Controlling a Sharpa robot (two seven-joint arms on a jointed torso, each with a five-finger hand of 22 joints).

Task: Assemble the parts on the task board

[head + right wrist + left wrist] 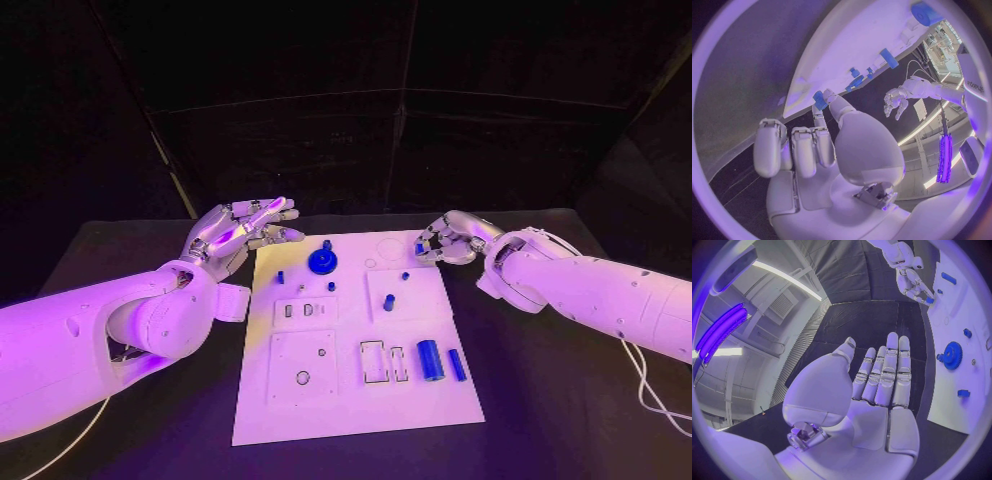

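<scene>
The white task board lies in the middle of the black table. A blue gear stands near its far edge, also seen in the left wrist view. A blue cylinder and a thinner blue bar lie at the board's near right. My right hand hovers at the board's far right corner and pinches a small blue part between thumb and finger. My left hand is held open, fingers straight, beside the far left corner, holding nothing.
Small blue pegs stand on the board's middle, with others near the gear. Rectangular slots and a round hole mark the near half. Black table surrounds the board on all sides.
</scene>
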